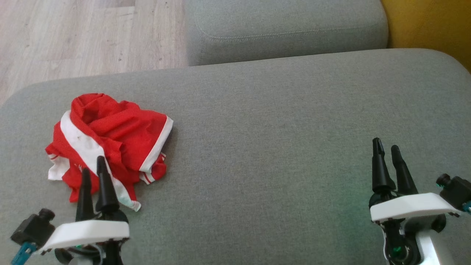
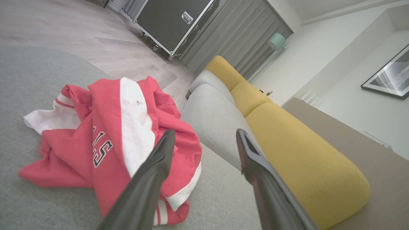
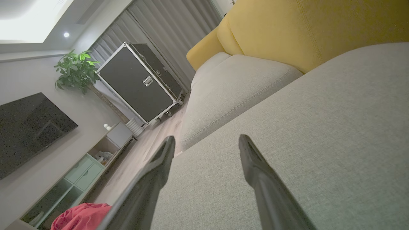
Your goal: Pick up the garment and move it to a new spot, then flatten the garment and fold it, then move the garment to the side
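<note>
One gray sofa seat (image 1: pixel 276 147) is carrying everything. One red-and-white garment (image 1: pixel 117 129) is lying crumpled on its left side, long axis running roughly far-to-near; facing unclear. Two grippers: left gripper (image 1: pixel 93 165) is sitting at the garment's near edge, right gripper (image 1: pixel 385 144) well apart. Both are spread, gripping nothing.

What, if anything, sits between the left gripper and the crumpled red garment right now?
Nothing visible stands between them. The open left gripper hangs at the near edge of the garment, which lies crumpled on the grey cushion.
</note>
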### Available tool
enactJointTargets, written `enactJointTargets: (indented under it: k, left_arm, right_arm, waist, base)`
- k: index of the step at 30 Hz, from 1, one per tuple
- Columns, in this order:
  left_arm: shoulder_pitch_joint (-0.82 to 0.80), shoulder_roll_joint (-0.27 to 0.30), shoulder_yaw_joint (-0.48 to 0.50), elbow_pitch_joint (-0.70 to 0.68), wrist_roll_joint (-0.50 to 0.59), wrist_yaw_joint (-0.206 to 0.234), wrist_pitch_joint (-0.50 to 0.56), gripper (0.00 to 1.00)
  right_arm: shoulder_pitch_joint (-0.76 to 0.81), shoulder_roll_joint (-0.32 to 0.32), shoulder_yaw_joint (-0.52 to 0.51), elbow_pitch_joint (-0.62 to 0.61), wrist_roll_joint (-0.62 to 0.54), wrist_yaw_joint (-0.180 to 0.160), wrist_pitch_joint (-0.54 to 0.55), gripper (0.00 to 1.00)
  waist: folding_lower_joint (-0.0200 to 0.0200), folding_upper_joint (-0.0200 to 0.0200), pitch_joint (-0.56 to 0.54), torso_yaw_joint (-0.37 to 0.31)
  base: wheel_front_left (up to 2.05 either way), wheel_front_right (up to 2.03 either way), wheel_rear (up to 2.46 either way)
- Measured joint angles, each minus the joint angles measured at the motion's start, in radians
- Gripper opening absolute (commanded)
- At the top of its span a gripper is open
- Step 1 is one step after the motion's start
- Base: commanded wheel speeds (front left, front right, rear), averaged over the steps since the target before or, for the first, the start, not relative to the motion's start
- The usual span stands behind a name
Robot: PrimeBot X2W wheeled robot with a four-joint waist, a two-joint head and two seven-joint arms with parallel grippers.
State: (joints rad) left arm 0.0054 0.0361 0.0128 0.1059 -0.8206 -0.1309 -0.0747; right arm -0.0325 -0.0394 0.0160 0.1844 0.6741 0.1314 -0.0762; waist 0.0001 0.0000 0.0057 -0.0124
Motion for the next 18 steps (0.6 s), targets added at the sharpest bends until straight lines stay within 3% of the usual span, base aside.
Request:
enactJointTargets:
  k: [8,18]
  left_arm:
    - [0.0,0.006,-0.029,0.003,0.154,0.009,-0.025,1.0]
    - [0.001,0.057,-0.135,0.007,0.33,0.045,-0.056,1.0]
  right_arm:
    - [0.0,0.0,0.004,-0.025,-0.116,0.0,-0.022,1.0]
    - [0.0,-0.001,0.026,-0.04,-0.268,0.0,-0.054,1.0]
  waist:
    - [0.0,0.0,-0.002,-0.004]
    - [0.0,0.0,-0.006,-0.015]
  base:
    - [0.0,0.0,0.0]
    - [0.0,0.0,0.0]
